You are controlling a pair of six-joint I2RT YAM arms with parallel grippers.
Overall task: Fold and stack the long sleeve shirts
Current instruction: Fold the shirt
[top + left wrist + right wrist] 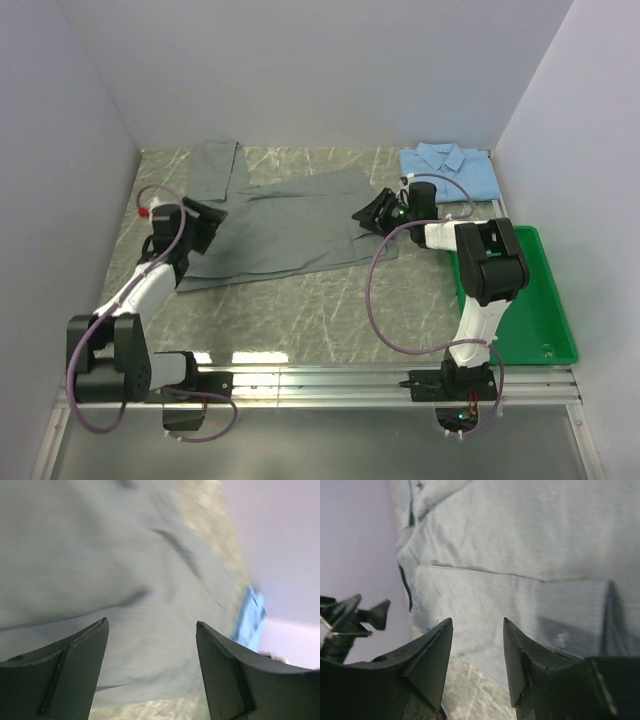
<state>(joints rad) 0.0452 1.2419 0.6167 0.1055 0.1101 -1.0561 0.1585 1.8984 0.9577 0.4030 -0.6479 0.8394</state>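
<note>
Grey collared cloth shirt [280,225] spread mid-frame
Left gripper [207,222] wide, right gripper [366,215] narrower, both empty, flanking it, likely for folding.

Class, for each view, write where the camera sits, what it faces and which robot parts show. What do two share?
Top external: above, behind the robot, looking down at the table; left arm, right arm.
Left wrist: left arm, facing grey shirt; left fingers.
Right wrist: right arm, facing grey shirt; right fingers.
Shared: all show the grey shirt.
</note>
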